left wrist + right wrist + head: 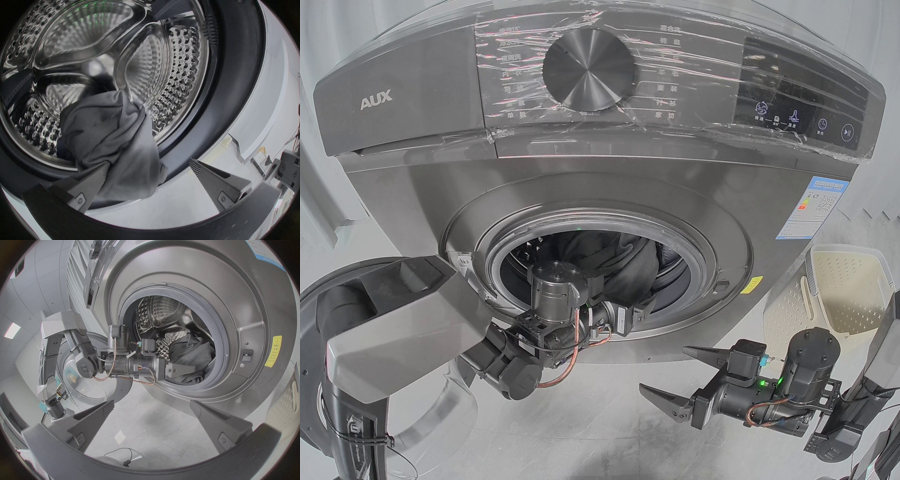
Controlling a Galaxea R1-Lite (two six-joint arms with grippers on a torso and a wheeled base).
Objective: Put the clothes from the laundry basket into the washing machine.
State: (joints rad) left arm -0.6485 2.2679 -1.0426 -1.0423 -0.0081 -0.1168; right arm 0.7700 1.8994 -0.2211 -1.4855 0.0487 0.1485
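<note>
Head view: garment behind left tool

In the head view, the left arm covers the lower part of the dark clothes in the washing machine. The tips of the left gripper are too dark to tell apart. At 3 o'clock the right arm hides the bottom of the laundry basket. At 8 o'clock the door is half hidden and cut off.

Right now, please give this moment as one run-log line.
left gripper: open, at washing machine door opening | dark garment: in drum, hanging over door seal | right gripper: open, empty | laundry basket: beside machine
</note>
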